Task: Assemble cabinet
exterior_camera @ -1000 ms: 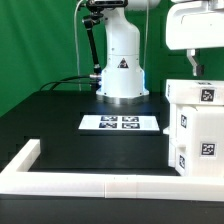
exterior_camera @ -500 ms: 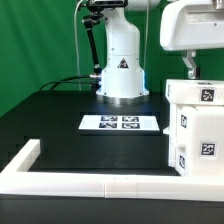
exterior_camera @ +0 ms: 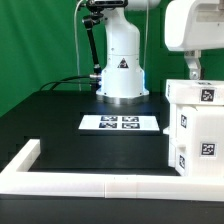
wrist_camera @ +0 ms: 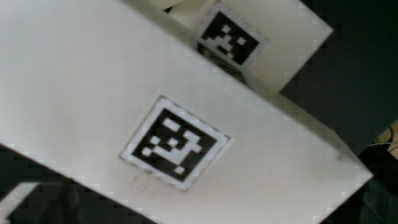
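Note:
The white cabinet (exterior_camera: 196, 130) stands at the exterior view's right, against the border rail. It is a stack of white blocks with black-and-white tags on the top and front. My gripper (exterior_camera: 190, 68) hangs just above and behind its top block, with the white hand (exterior_camera: 196, 25) above. Only a grey finger shows, but the jaws are open. The wrist view is filled by a white cabinet face (wrist_camera: 107, 90) with one tag (wrist_camera: 178, 142) close up and a second tag (wrist_camera: 228, 37) farther off. A finger shows at that view's lower left corner.
The marker board (exterior_camera: 120, 123) lies flat mid-table in front of the robot base (exterior_camera: 122, 65). A long low white border rail (exterior_camera: 80, 182) runs along the front edge and turns up at the exterior view's left. A green backdrop stands behind.
The hand has shifted slightly sideways above the cabinet's top block. The cabinet has not moved.

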You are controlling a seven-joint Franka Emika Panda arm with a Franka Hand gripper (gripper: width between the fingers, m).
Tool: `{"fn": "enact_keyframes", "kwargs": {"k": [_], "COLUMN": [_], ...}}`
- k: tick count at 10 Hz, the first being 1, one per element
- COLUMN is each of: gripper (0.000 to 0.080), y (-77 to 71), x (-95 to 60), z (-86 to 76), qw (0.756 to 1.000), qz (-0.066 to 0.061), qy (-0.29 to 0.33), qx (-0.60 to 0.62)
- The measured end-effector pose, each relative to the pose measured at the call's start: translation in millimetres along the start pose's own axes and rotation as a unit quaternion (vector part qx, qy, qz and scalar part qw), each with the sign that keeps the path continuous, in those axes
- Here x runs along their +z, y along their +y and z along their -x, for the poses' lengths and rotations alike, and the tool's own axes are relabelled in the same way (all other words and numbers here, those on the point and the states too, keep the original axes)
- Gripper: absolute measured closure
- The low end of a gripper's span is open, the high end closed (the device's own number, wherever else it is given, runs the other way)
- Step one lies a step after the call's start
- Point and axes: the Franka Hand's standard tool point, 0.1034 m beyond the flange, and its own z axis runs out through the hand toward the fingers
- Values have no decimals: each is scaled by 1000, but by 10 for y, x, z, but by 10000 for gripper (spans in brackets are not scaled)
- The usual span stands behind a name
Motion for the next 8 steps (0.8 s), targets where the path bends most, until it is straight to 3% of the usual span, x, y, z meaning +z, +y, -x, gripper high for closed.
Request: {"fn": "enact_keyframes", "kwargs": {"k": [3,8], "gripper": [2,2], "y": [37,156], "x": [6,45], "z": [28,112], "qw": [979,903], "qz": [12,24], "qy": [-13,-34], "qx": [-205,-427]}}
